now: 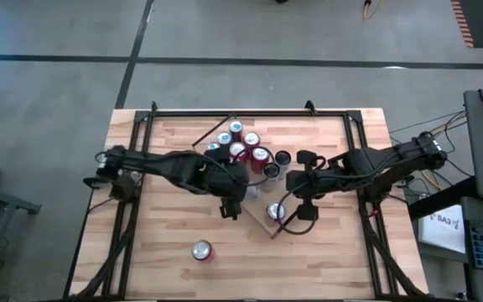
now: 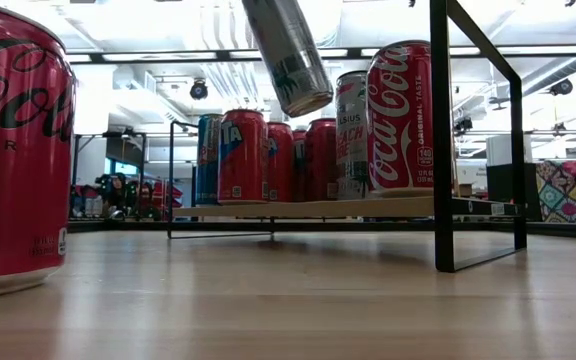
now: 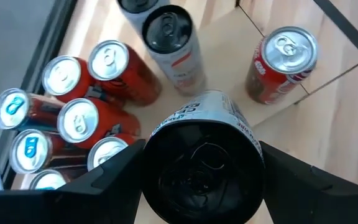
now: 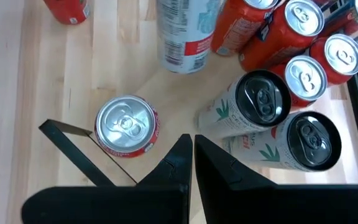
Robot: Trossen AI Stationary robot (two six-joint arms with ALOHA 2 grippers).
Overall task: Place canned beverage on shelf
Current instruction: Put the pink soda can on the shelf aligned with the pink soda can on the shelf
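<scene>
Holding a tall slim silver can with a black top (image 3: 199, 165), the left gripper (image 1: 231, 204) has its fingers clamped on either side of it, and in the low view that can (image 2: 288, 55) hangs tilted in the air above the flat light-wood shelf board (image 2: 318, 208), not touching it. On the shelf there's a tight bunch of red and blue cans with silver tops (image 1: 240, 144) at the far end, plus two more slim black-topped cans (image 4: 263, 99) just beside them. One short red cola can (image 4: 127, 126) stands apart from the cluster near the shelf's corner, close to the thin dark rim (image 4: 82, 155). The right gripper (image 4: 191, 149) hovers off to one side of that red can with its fingers pinched fully together, nothing between them. Another red can (image 1: 201, 250) sits by itself on the plank tabletop (image 1: 325, 260), well away from the shelf toward the near edge.
</scene>
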